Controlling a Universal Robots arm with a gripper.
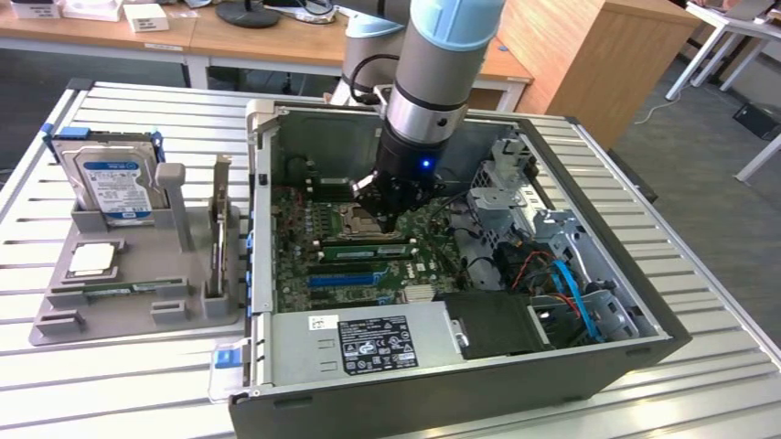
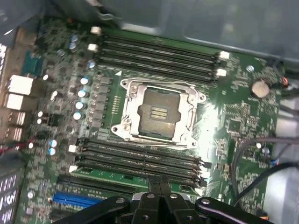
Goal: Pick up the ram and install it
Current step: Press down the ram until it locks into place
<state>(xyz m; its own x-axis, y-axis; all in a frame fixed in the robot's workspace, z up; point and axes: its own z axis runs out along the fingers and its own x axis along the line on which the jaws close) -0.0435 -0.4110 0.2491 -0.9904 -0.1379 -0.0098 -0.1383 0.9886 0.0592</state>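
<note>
- At the exterior view's left, we see a grey parts tray (image 1: 55, 322) on the slatted table (image 1: 25, 210). It holds an upright hard drive (image 1: 117, 186), a flat processor (image 1: 93, 260), and a thin green stick, which we take for a spare module (image 1: 126, 290), lying in a low groove.
- In the middle sits the open computer case (image 1: 262, 128). The arm reaches down into it, with the gripper (image 1: 388, 222) just above the motherboard (image 1: 293, 265), beside the empty processor socket (image 2: 159, 114).
- The fingers (image 2: 154, 186) are clenched together, grasping nothing we can make out.
- The ram (image 1: 362, 249) appears to lie in a memory slot directly below the fingertips; we cannot tell whether it is fully seated.
- To the exterior view's right are drive cages (image 1: 507, 183) and loose cables (image 1: 573, 283).
- Our judgement of the risks: pressing off-centre could tilt the stick and leave one end unlatched; pressing too hard could flex the board; the nearby cables could snag the arm.
</note>
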